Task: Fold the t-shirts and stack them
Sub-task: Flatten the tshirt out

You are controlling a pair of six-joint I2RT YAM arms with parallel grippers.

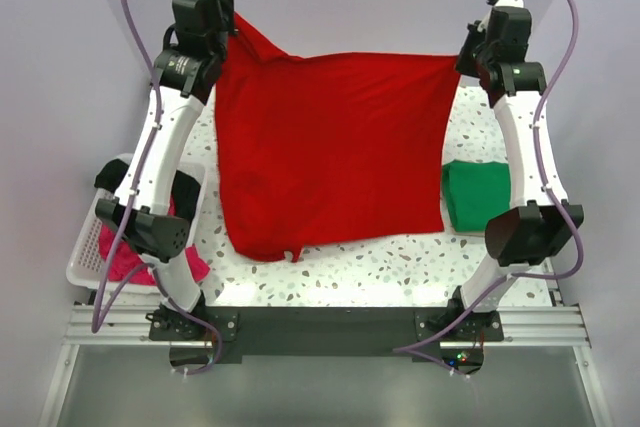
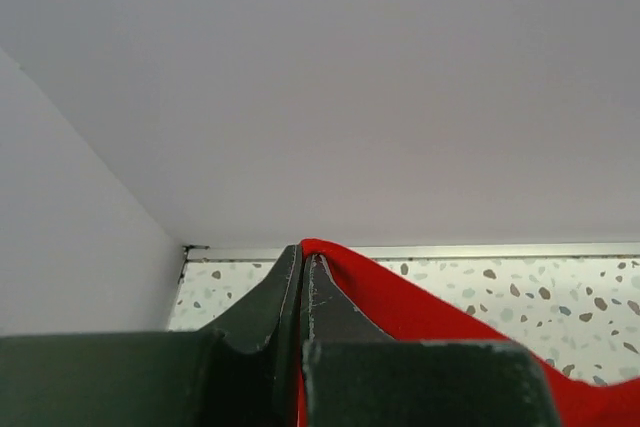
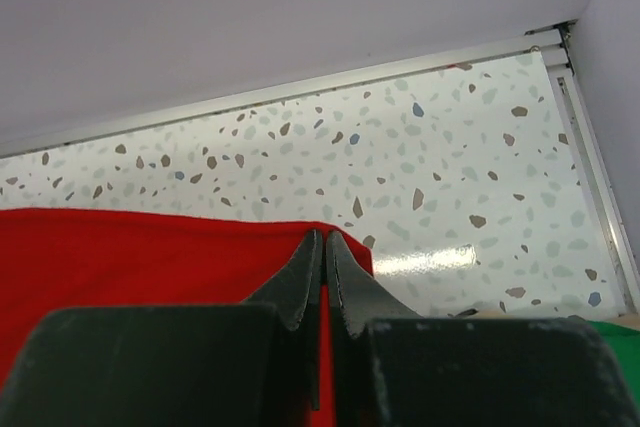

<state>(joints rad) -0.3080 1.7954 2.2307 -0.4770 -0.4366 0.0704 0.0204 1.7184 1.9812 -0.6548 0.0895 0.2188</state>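
Both arms rise from their near bases, elbows bent outward and wrists lifted at the far side, left gripper (image 2: 303, 259) and right gripper (image 3: 325, 242) each pinched tight on a corner of the red t-shirt (image 1: 330, 147).

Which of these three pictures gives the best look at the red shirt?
The top external view: it shows the whole red t-shirt, spread between the left gripper and the right gripper. Each wrist view shows only part of the red cloth clamped in its own gripper.
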